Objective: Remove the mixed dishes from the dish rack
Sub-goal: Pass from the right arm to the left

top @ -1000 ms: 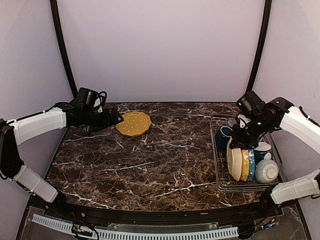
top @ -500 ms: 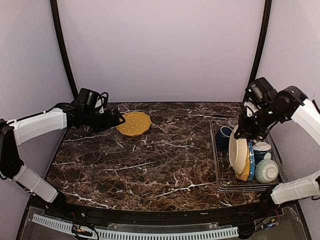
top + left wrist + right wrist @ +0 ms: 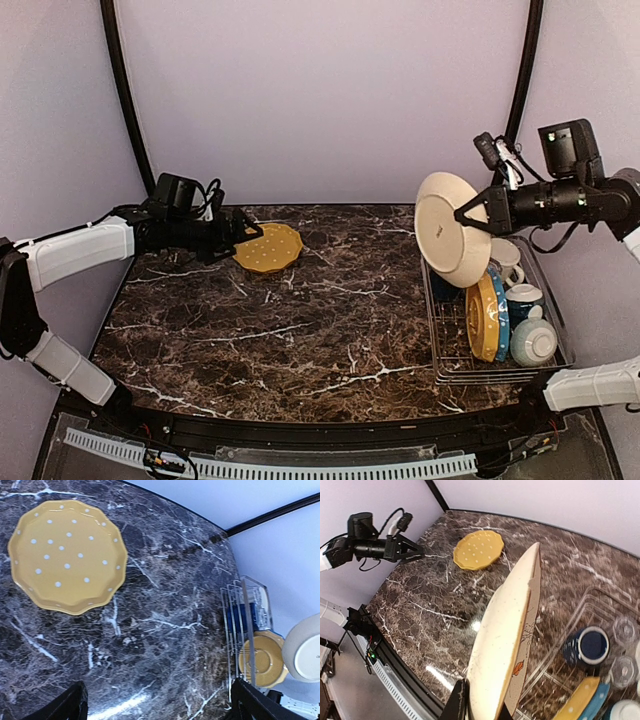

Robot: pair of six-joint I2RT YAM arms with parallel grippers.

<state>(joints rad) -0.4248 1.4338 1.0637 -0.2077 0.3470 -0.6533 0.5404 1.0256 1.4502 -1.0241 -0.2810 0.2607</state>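
Marble table (image 3: pixel 300 330) holds one yellow plate (image 3: pixel 268 247); our right gripper (image 3: pixel 462 214) clamps cream plate (image 3: pixel 445 228) aloft, left gripper (image 3: pixel 250 233) gapes; rack (image 3: pixel 440 372) mostly full.

Right gripper (image 3: pixel 480 706), clamped on the right-hand rim of a cream plate (image 3: pixel 502 635), holds it edge-on above the marble table (image 3: pixel 420 610). Beyond it, a yellow white-dotted plate (image 3: pixel 479 549) lies flat near the left gripper (image 3: pixel 419 553), whose jaws are spread. At right, the wire dish rack (image 3: pixel 581 605) contains a dark blue cup (image 3: pixel 592 645).
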